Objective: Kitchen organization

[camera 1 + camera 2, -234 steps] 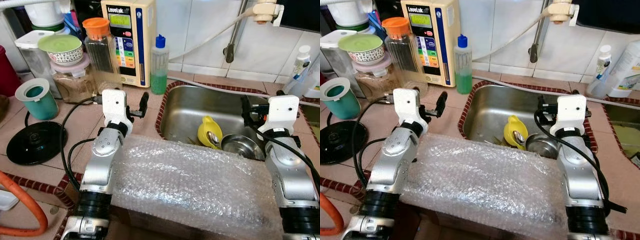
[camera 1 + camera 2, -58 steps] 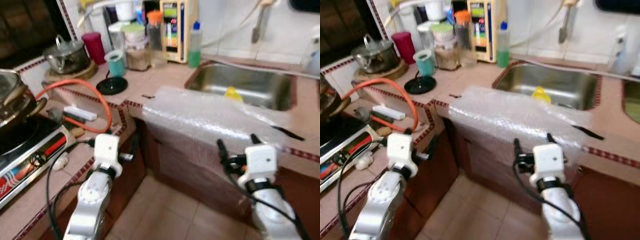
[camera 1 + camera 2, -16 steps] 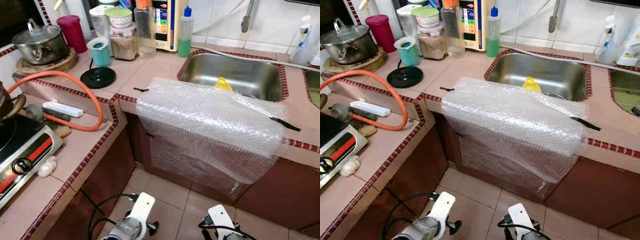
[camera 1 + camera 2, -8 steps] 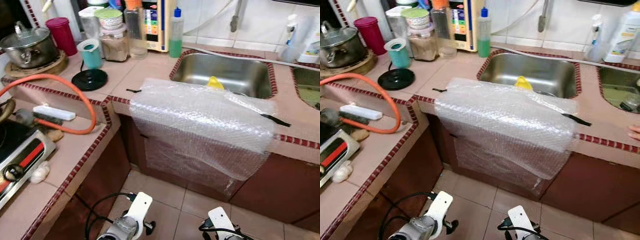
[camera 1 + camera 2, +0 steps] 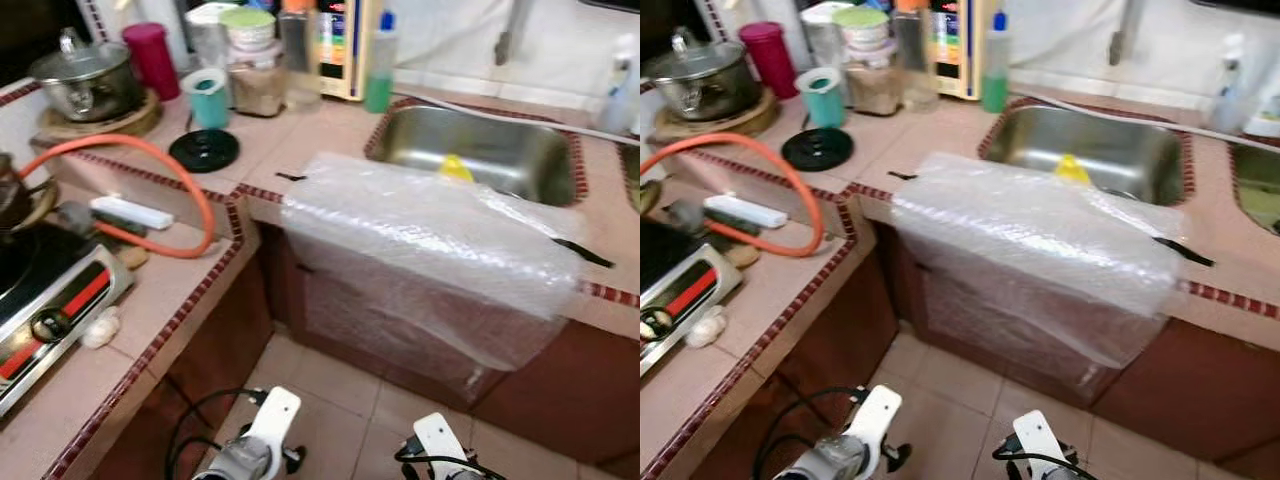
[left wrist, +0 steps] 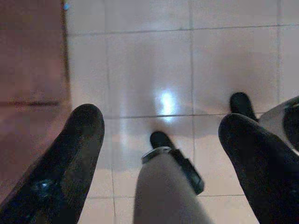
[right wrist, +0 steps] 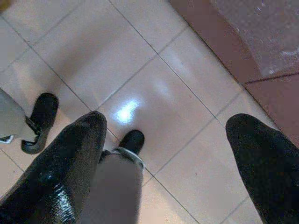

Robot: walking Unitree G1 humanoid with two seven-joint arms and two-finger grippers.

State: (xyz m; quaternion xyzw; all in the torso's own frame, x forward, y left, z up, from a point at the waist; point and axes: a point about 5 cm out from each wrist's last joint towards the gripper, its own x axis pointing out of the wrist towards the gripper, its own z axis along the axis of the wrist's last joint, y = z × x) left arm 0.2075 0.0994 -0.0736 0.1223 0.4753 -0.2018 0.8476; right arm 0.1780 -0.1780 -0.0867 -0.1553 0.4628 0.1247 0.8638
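Note:
A sheet of bubble wrap (image 5: pixel 430 240) lies over the counter edge in front of the steel sink (image 5: pixel 520 140) and hangs down the cabinet front. A yellow item (image 5: pixel 455 168) lies in the sink. Both arms hang low near the floor, well short of the counter: the left arm (image 5: pixel 272 428) and the right arm (image 5: pixel 438 445). In the wrist views my left gripper (image 6: pixel 163 121) and right gripper (image 7: pixel 170 122) are open over the pale floor tiles, holding nothing. My own legs and black feet (image 6: pixel 161 139) show between the fingers.
The counter's left wing holds a stove (image 5: pixel 50 300), an orange hose (image 5: pixel 150 160), a white power strip (image 5: pixel 132 212) and a lidded pot (image 5: pixel 90 75). At the back stand a teal cup (image 5: pixel 208 97), jars (image 5: pixel 255 70), a green soap bottle (image 5: pixel 379 62) and a water unit (image 5: pixel 340 40). Brown cabinets (image 5: pixel 220 350) border the tiled floor.
The camera has swung left and the picture is blurrier. Both arms, up at the counter by the bubble wrap at the start, have hung low near the floor for the last second.

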